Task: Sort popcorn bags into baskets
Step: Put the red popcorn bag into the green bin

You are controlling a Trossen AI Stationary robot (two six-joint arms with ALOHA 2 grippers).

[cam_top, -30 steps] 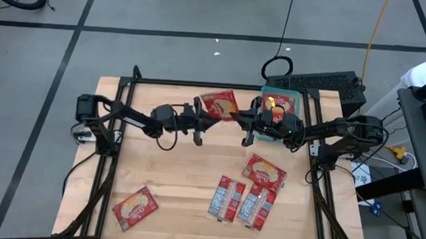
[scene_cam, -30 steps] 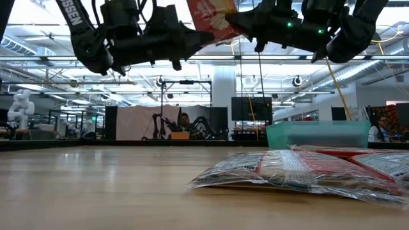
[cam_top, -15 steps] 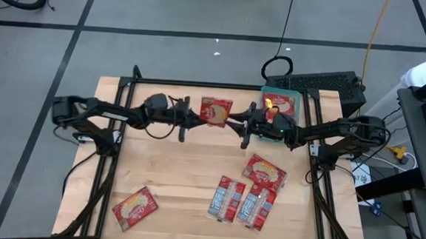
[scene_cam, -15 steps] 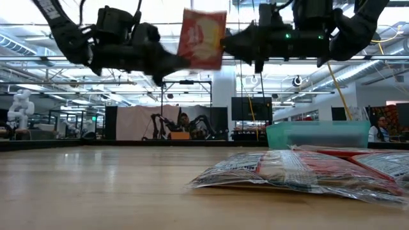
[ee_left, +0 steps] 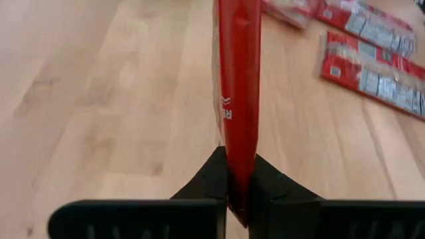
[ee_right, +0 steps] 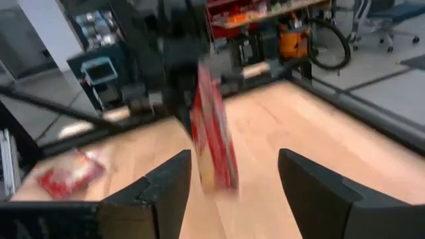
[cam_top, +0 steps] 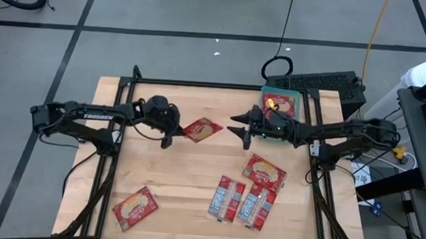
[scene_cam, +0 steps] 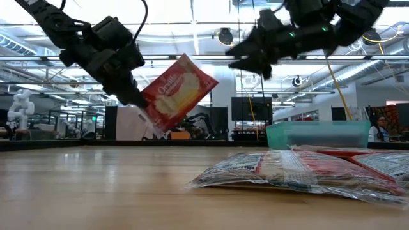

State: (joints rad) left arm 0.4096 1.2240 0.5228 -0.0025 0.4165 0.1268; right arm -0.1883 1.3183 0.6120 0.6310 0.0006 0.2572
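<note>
the right gripper [cam_top: 236, 128] has let go, its jaws now spreading apart, and the left arm is swinging back with the popcorn bag [cam_top: 201, 130]. the left gripper [cam_top: 173, 134] is clamping one edge, the bag hanging above the table centre, well apart from the teal basket [cam_top: 280, 106]. it should be keeping that pinch firm. only the left wrist view is showing the clamp edge-on.

A red popcorn bag [ee_left: 238, 99] is seen edge-on at the centre of the frame, clamped between the closed jaws of the left gripper [ee_left: 237, 199] at the bottom. Pale wooden tabletop [ee_left: 99, 99] is spread behind it. More red packets [ee_left: 372, 56] with silvery panels are laid flat at the upper right.
</note>
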